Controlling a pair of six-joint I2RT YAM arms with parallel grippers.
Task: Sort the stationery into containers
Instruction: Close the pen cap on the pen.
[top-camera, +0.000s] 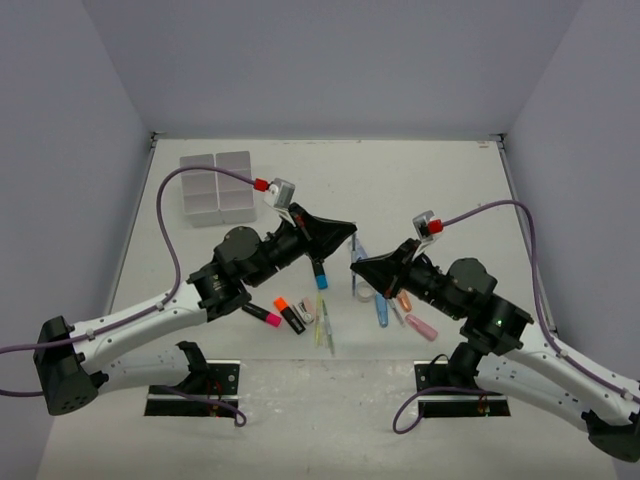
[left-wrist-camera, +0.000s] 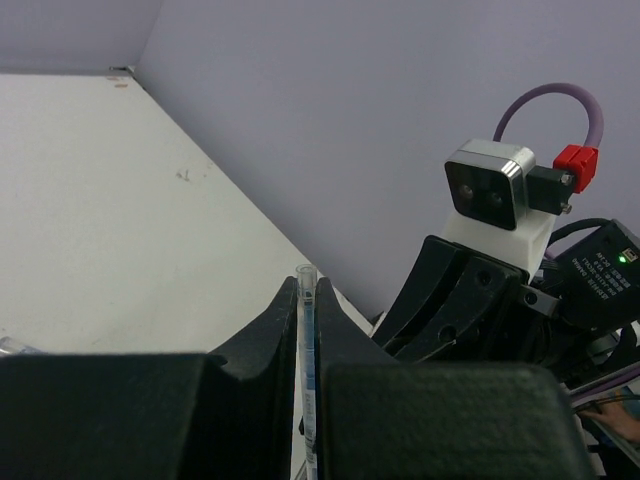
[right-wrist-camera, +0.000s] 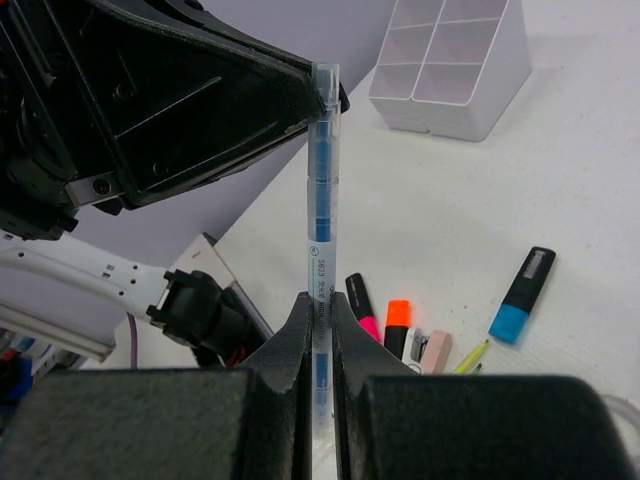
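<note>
A thin clear pen with blue ink (right-wrist-camera: 321, 190) is held in the air by both grippers at once. My right gripper (right-wrist-camera: 318, 312) is shut on its lower part and my left gripper (left-wrist-camera: 307, 292) is shut on its top end (left-wrist-camera: 306, 330). From above, the left gripper (top-camera: 349, 232) and right gripper (top-camera: 359, 263) meet tip to tip over the middle of the table. More stationery lies below: a pink highlighter (top-camera: 263, 314), an orange one (top-camera: 291, 313) and a blue one (top-camera: 320, 275). The white six-compartment container (top-camera: 218, 187) stands at the back left.
Yellow-green pens (top-camera: 323, 326) lie between the arms, a blue-capped tube (top-camera: 381, 310) under the left gripper, and pastel erasers (top-camera: 421, 327) under and beside the right arm. Grey walls close in the table on three sides. Purple cables loop from both wrist cameras.
</note>
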